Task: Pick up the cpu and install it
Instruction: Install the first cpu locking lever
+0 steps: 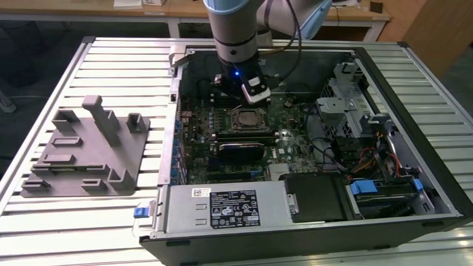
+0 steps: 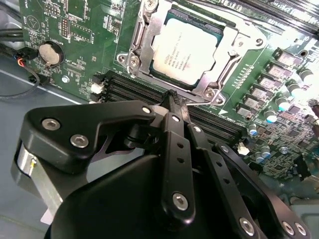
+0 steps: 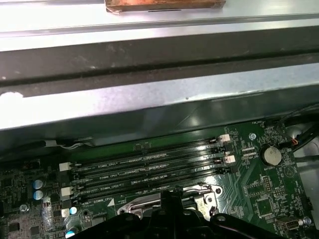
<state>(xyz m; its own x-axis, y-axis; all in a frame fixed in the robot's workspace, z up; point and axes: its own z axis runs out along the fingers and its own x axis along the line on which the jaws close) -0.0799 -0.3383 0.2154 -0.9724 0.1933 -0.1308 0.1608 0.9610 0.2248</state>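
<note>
Soft even light, with white glare on the case wall (image 3: 60, 107) in the first wrist view.

In the second wrist view the gripper (image 2: 173, 102) hides from us much of the motherboard (image 2: 75, 30), the socket frame (image 2: 142, 37) is cut by the picture's edge, and we cannot read the print on the cpu (image 2: 187, 50).

Silver-grey arm (image 1: 235, 33) with pale blue joint cap (image 1: 221, 5), blue light (image 1: 236, 72) above black gripper (image 2: 174, 99), its links (image 2: 174, 164) studded with silver screws (image 2: 180, 200).
</note>
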